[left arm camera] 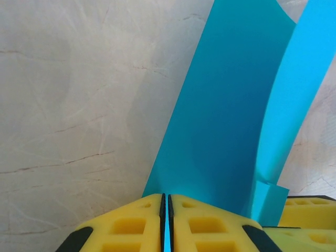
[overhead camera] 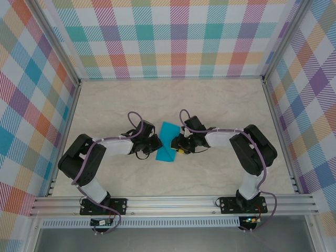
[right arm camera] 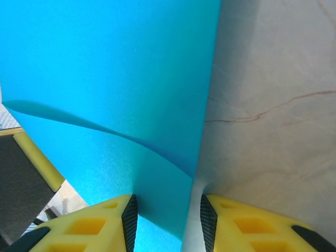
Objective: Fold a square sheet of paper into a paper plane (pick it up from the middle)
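Yellow pads point(left arm camera: 131, 226) of the left gripper point(left arm camera: 166, 198) are pressed shut on the left side of the square sheet of paper point(left arm camera: 226, 105). The right gripper point(right arm camera: 169, 205) is held narrowly parted astride the sheet. Beyond, the teal sheet is curled up off the middle of the marbled table point(overhead camera: 220, 100).

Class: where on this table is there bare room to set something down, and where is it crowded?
Free: the table strip between the back wall and the square sheet of paper; also the near patch between left base and right base. Crowded: the centre, where left gripper and right gripper meet at it.
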Available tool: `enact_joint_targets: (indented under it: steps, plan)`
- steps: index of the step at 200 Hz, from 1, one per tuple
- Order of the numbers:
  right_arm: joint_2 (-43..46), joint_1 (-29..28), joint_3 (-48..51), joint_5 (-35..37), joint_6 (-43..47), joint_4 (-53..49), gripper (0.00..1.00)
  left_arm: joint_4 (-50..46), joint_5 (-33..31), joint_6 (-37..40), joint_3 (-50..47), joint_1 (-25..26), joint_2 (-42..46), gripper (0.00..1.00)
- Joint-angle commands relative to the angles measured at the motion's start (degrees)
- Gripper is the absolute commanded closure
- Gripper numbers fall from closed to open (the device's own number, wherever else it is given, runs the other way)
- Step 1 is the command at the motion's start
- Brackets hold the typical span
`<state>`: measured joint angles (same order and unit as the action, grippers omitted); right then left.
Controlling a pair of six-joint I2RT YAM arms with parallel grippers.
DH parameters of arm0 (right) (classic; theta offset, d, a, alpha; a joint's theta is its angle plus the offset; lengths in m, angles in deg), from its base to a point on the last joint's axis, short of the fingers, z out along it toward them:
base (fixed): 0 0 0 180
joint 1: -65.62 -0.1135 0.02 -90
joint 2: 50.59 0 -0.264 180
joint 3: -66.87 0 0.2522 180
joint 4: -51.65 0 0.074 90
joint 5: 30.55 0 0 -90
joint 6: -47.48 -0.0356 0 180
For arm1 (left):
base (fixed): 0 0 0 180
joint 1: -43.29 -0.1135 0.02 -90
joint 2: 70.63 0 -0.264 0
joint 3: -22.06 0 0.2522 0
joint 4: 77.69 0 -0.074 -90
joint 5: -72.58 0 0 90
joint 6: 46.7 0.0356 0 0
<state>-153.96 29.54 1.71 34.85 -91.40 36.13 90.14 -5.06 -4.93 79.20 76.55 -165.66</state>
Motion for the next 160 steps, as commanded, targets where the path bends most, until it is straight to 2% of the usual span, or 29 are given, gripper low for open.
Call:
enact_joint_targets:
  steps: [1, 48, 129, 160]
  plan:
    - [-2.56, 0.13, -0.87, -2.92, -0.62, 3.13, 0.62, -0.81, -0.16, -0.25, 0.57, 0.41, -0.36, 0.88]
    - [-1.99, 0.10, 0.33, -6.13, -1.04, 8.75, 0.59, -1.58, -2.09, -0.79, -0.35, 0.32, 1.22, 0.88]
    - [-3.40, 0.02, -0.61, -5.25, -1.86, 8.02, 0.57, -4.08, -5.67, -1.52, -1.71, -0.19, 5.33, 0.87]
    - [-3.25, -0.14, -1.12, -3.67, -2.18, 4.38, 0.57, -4.13, -6.07, -1.93, -2.88, -0.55, 6.38, 0.87]
